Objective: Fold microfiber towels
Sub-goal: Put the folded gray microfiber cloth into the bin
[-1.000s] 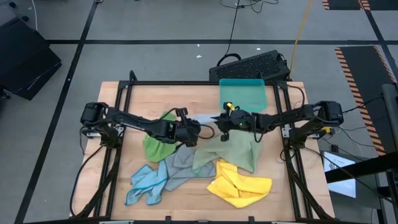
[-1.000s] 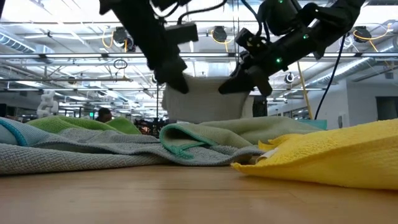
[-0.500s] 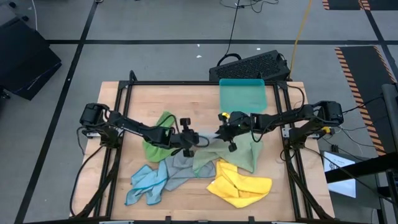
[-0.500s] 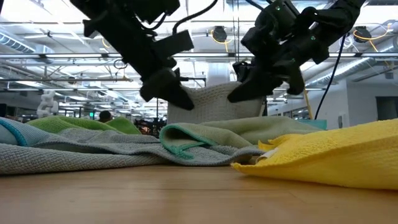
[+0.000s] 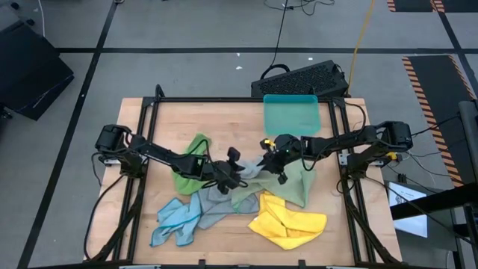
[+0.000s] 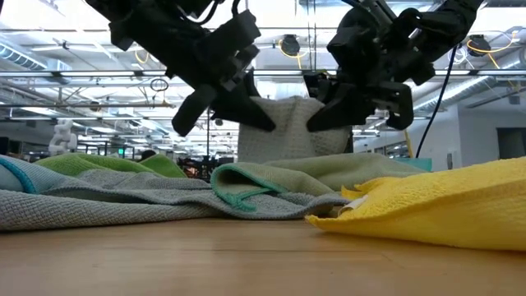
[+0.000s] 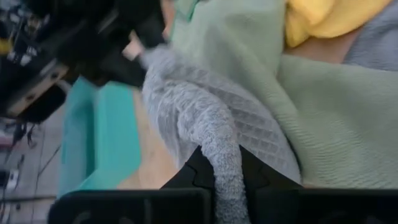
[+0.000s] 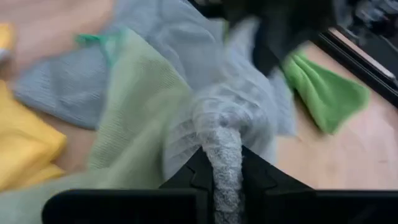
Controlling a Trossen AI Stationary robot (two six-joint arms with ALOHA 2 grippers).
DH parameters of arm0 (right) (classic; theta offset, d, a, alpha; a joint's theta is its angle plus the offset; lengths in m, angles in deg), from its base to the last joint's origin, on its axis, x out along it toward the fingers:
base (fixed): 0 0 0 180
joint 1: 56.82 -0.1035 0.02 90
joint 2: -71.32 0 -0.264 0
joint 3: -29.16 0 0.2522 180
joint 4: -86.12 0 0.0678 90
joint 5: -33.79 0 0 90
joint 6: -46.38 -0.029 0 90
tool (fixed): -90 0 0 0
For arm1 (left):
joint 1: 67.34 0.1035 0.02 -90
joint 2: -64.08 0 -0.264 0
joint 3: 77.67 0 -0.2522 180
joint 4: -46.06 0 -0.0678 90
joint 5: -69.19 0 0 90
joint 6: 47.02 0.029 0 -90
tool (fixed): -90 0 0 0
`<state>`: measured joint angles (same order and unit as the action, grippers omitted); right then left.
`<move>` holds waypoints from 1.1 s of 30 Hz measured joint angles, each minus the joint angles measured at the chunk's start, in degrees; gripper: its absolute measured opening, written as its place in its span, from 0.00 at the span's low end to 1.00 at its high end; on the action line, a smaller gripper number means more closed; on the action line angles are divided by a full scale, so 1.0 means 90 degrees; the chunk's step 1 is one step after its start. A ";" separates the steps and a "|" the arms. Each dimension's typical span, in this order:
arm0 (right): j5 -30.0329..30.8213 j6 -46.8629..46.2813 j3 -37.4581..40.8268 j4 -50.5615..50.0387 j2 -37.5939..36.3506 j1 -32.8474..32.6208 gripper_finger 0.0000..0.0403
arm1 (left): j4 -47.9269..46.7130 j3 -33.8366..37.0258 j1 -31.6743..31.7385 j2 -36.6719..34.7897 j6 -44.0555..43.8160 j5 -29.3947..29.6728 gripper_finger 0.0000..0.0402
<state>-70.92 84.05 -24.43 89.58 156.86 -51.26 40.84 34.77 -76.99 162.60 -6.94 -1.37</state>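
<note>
Wooden planks, pale and smooth, make up the bench [image 5: 224,119] under a black frame. Both grippers meet near its middle over a heap of soft cloths. The left gripper [image 5: 237,173] has its jaws clenched on one edge of a grey towel [image 6: 289,130] with a waffle weave; the right gripper [image 5: 272,166] pinches the opposite edge, so the cloth hangs between them above the pile. Below lies a pale green towel [image 5: 280,183], crumpled, with a bright green towel [image 5: 188,172] at nine o'clock of it. A light blue towel [image 5: 175,220] sprawls at seven o'clock and a fluffy yellow towel [image 5: 287,223] sits at five o'clock. A rigid teal tray [image 5: 291,113], rectangular, rests at twelve o'clock.
</note>
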 joint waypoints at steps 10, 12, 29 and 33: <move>0.0971 -0.0304 0.0000 -0.0078 0.0000 -0.0031 0.21 | 0.0216 0.0000 0.0070 0.0000 0.0227 -0.0884 0.05; 0.1375 -0.0398 -0.0002 -0.0078 0.0000 -0.0068 0.25 | 0.0282 0.0000 0.0080 0.0000 0.0284 -0.0983 0.04; 0.2806 -0.0659 -0.0007 -0.0474 -0.0480 -0.0312 0.38 | 0.0273 -0.0005 0.0112 0.0000 0.0405 -0.1396 0.04; 0.2804 -0.0967 -0.0007 -0.0366 -0.0476 -0.0316 0.32 | 0.0384 -0.0005 0.0112 0.0000 0.0614 -0.1396 0.04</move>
<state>-45.68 75.35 -24.50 86.28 152.57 -54.10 44.29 34.72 -75.98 162.60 -1.42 -13.93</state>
